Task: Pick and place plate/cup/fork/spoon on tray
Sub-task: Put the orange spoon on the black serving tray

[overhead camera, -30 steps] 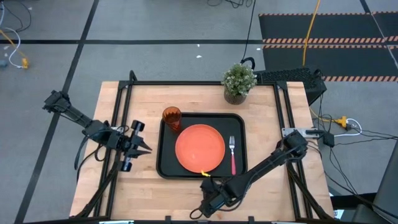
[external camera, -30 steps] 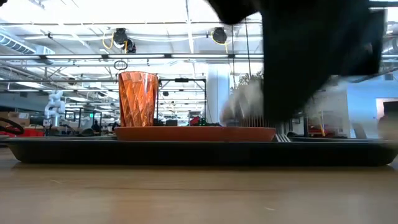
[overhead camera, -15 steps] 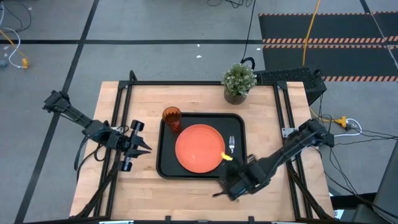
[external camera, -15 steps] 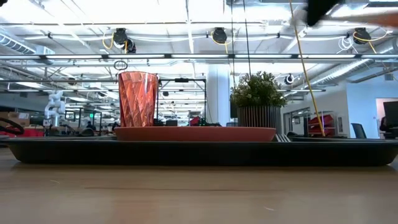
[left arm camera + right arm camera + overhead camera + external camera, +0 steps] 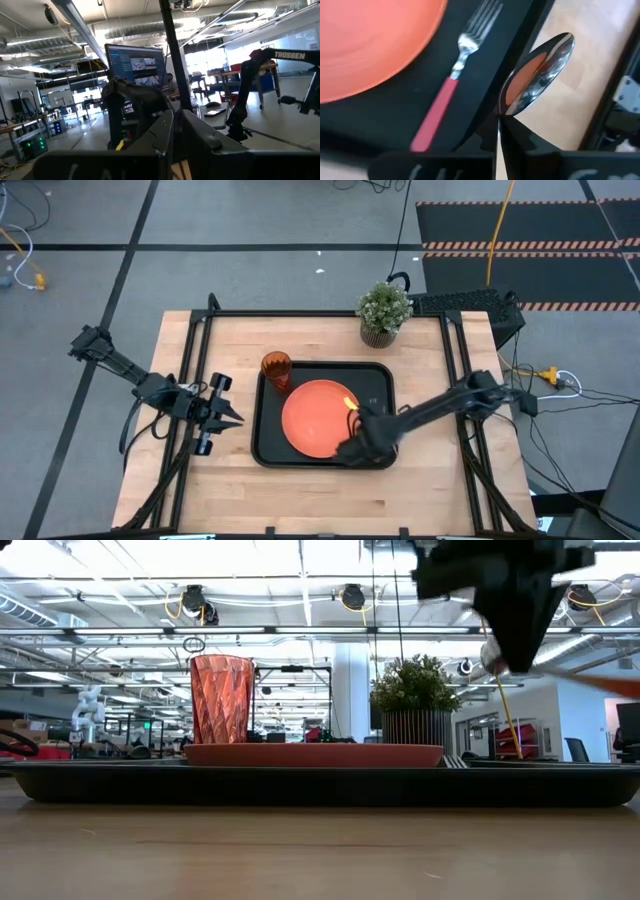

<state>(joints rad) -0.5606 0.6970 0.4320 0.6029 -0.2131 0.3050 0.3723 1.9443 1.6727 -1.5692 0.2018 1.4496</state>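
Two arms share the table. The right gripper [image 5: 357, 442] hangs over the black tray [image 5: 268, 450], at the near right edge of the orange plate [image 5: 318, 418], its fingers clamped on the spoon [image 5: 537, 75], whose metal bowl sticks out ahead of them. Just beside the plate lies the red-handled fork [image 5: 451, 85] on the tray. At the tray's far left corner stands the amber cup [image 5: 276, 370]. Off the tray's left side, the left gripper [image 5: 228, 417] waits with fingers slightly open.

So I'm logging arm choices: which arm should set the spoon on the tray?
Right: its gripper already holds the spoon over the tray, beside the fork. The left gripper waits off the tray.
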